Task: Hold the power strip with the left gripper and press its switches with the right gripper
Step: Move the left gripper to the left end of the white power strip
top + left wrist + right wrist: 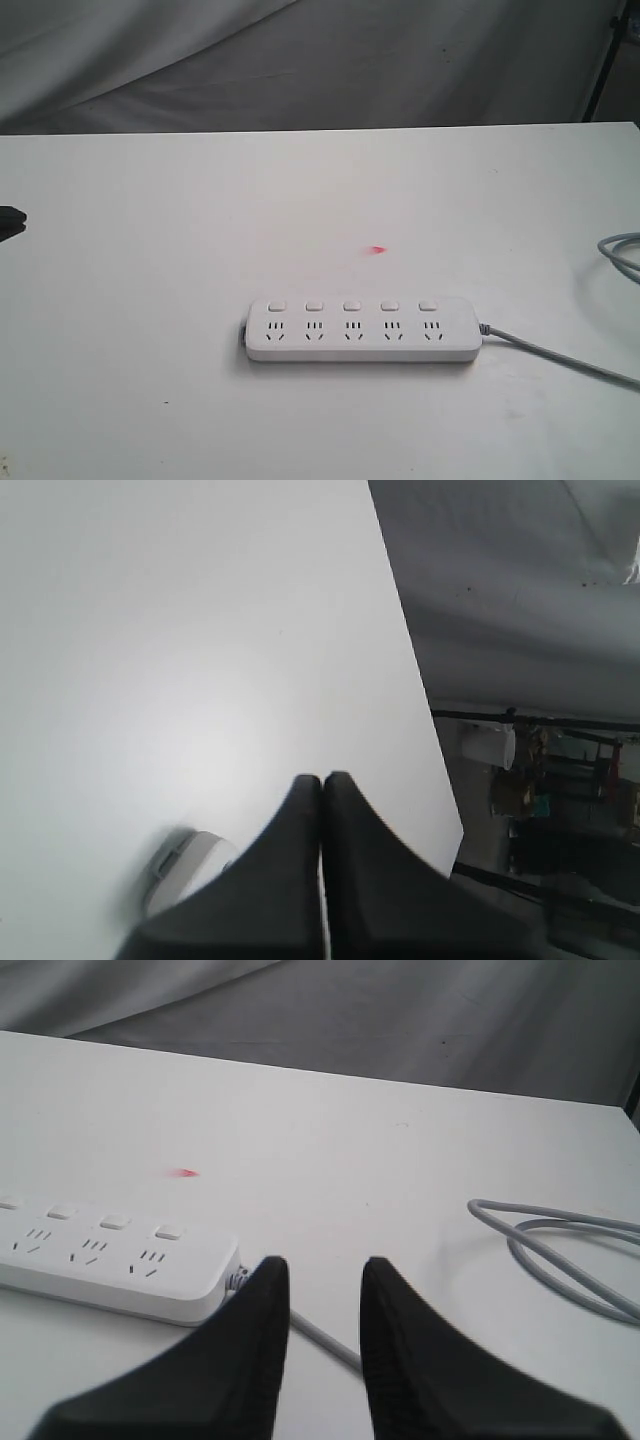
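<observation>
The white power strip (362,330) lies flat near the table's front middle, its five switches (350,306) in a row along its far side and its grey cord (560,355) running off to the right. In the left wrist view my left gripper (322,781) is shut with nothing in it, and one rounded end of the strip (185,867) shows beside it. A black tip (10,222) at the exterior view's far left edge looks like that gripper, far from the strip. My right gripper (323,1268) is open and empty above the cord (325,1340), just off the strip's cord end (120,1265). Its switches (115,1223) are untouched.
The cord curls into a loop (560,1250) at the table's right edge (622,255). A small red spot (377,250) lies on the white table (150,250) behind the strip. Grey cloth (300,60) hangs past the table's back edge.
</observation>
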`<action>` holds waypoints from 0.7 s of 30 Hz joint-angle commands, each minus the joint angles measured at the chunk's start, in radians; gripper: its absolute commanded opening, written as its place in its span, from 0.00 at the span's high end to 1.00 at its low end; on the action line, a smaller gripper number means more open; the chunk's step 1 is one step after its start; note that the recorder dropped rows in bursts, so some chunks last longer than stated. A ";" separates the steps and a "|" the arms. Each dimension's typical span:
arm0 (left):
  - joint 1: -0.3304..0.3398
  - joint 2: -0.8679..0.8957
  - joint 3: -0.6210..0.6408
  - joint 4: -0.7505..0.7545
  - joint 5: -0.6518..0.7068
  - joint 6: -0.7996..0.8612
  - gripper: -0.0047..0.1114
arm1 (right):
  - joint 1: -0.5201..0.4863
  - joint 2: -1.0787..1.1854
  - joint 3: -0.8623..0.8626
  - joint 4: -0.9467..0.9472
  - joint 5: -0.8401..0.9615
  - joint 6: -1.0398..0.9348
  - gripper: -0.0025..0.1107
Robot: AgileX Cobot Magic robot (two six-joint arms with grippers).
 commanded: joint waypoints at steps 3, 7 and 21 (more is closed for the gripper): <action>0.001 0.026 -0.007 -0.033 0.021 -0.003 0.96 | 0.005 -0.006 0.004 0.000 -0.001 0.001 0.77; 0.001 0.026 -0.007 -0.081 0.039 0.017 0.96 | 0.005 -0.006 0.004 0.000 -0.001 0.001 0.77; 0.001 0.026 -0.007 -0.440 0.448 1.616 0.96 | 0.005 -0.006 0.004 0.000 -0.001 0.001 0.77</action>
